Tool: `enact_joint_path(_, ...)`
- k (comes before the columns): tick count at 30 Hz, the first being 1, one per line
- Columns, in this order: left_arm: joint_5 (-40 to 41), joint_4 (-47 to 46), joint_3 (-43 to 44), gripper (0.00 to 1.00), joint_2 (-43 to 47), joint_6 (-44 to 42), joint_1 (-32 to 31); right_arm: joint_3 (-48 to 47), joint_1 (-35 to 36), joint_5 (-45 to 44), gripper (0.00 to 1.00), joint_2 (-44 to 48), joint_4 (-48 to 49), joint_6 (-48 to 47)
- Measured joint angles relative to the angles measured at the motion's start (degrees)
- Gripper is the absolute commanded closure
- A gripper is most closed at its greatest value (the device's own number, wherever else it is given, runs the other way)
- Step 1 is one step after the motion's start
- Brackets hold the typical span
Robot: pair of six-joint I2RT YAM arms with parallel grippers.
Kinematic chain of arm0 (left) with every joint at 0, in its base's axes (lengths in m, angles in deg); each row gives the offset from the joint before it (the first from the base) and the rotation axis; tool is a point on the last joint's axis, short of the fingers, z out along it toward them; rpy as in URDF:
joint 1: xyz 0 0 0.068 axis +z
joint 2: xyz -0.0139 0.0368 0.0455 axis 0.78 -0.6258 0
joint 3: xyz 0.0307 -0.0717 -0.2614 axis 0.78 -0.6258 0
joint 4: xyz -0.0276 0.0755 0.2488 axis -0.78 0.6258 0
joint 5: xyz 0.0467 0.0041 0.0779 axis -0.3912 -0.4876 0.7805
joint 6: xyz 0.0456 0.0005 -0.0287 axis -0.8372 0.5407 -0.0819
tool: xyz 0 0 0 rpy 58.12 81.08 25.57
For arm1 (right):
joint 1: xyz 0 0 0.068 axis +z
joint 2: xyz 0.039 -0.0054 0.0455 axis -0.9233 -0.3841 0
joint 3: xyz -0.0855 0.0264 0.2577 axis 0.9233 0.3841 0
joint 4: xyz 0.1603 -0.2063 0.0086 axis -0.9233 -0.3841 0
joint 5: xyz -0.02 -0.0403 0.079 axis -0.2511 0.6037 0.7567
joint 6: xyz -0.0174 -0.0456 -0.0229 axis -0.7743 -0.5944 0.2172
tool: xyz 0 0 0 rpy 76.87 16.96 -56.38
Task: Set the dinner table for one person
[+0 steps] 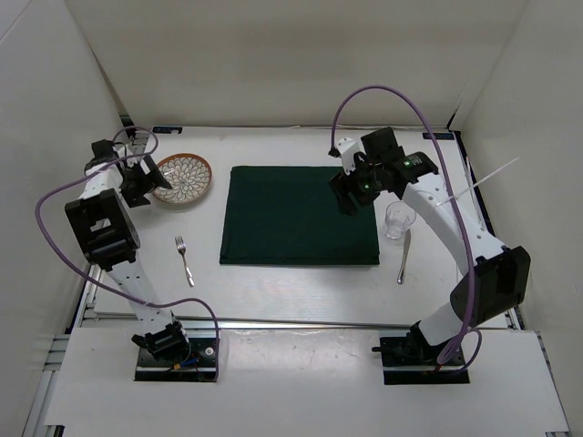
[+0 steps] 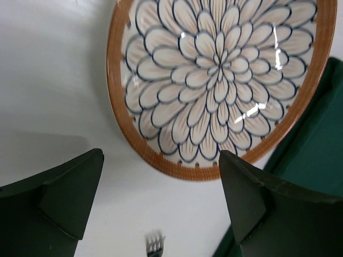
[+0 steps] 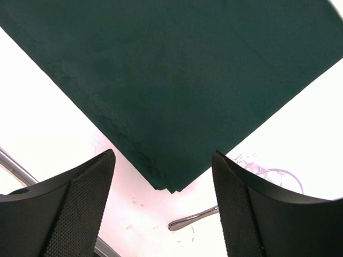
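White tabletop (image 1: 291,282) spans workspace ahead of both arm bases. Green mat (image 1: 299,215) at centre; patterned plate (image 1: 185,177) left of it, fork (image 1: 185,259) nearer front. Glass (image 1: 397,219) and silver utensil (image 1: 403,257) right of mat. Left fingers (image 2: 69,198) spread, empty, over plate's rim. Right fingers (image 3: 75,209) parted (nothing between), above mat corner.

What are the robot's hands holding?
Nothing. The left hand is open near the plate, and the right hand is open near the mat corner.
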Motion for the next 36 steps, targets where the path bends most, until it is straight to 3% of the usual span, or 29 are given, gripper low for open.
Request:
enact_joint_path(10,1.1,-2.1,7.1,0.03,-8.6,1.3,0.1,-3.2,0.0,0.6,0.26,-1.2,-1.3,0.0)
enact_joint_path(14,1.0,-3.0,9.8,0.14,-10.8,2.4,0.1,-5.5,0.0,0.6,0.28,-2.1,-2.2,0.1)
enact_joint_path(15,0.9,-3.1,10.3,0.2,-11.2,2.6,0.1,-6.0,0.0,0.6,0.28,-2.3,-2.2,0.0)
enact_joint_path(16,0.9,-3.2,10.9,0.38,-11.6,3.0,0.1,-6.2,0.0,0.6,0.28,-2.3,-2.2,0.1)
enact_joint_path(18,0.8,-3.4,11.8,0.85,-12.7,3.8,0.1,-6.4,0.0,0.6,0.29,-2.3,-2.2,0.2)
enact_joint_path(19,1.3,-3.4,12.2,0.9,-13.4,3.8,0.1,-6.4,0.0,0.5,0.29,-2.3,-2.2,0.3)
enact_joint_path(22,-5.6,-4.2,13.5,0.9,-14.4,7.0,0.8,-6.4,0.0,0.5,0.3,-2.5,-2.3,0.3)
enact_joint_path(28,-7.6,-4.8,13.9,0.9,-15.1,8.1,0.7,-6.4,0.0,-0.2,0.32,-2.7,-2.3,0.4)
enact_joint_path(36,-18.4,-6.7,9.8,0.9,-15.0,5.6,2.1,-4.5,-0.1,-2.0,0.32,-2.7,-2.1,0.4)
